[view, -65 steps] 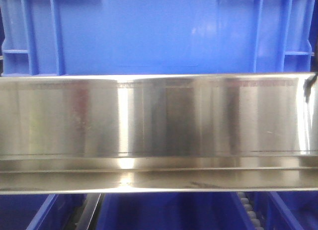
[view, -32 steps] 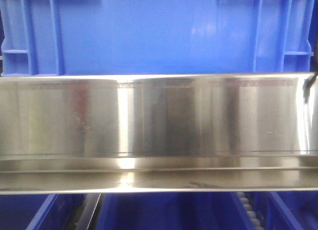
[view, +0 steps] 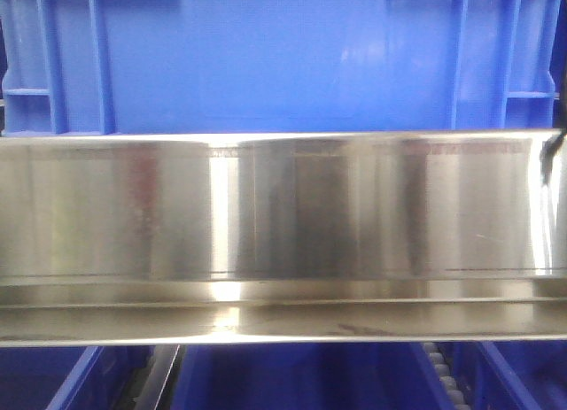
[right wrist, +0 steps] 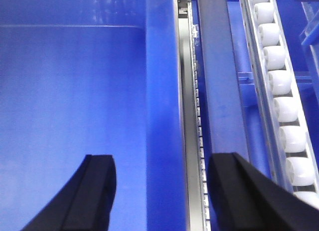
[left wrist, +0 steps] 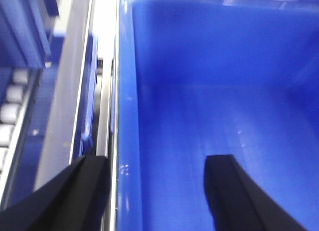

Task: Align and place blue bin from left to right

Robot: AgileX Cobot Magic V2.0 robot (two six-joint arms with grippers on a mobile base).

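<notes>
The grasp seems in hand: left gripper and right gripper hang spread, gripping nothing, each astride a wall of the blue bin, so closing should come next.

you're in a warehouse or factory store: white rollers run in a row on the right, a shiny steel beam crosses near you, a blue bin beyond.
</notes>
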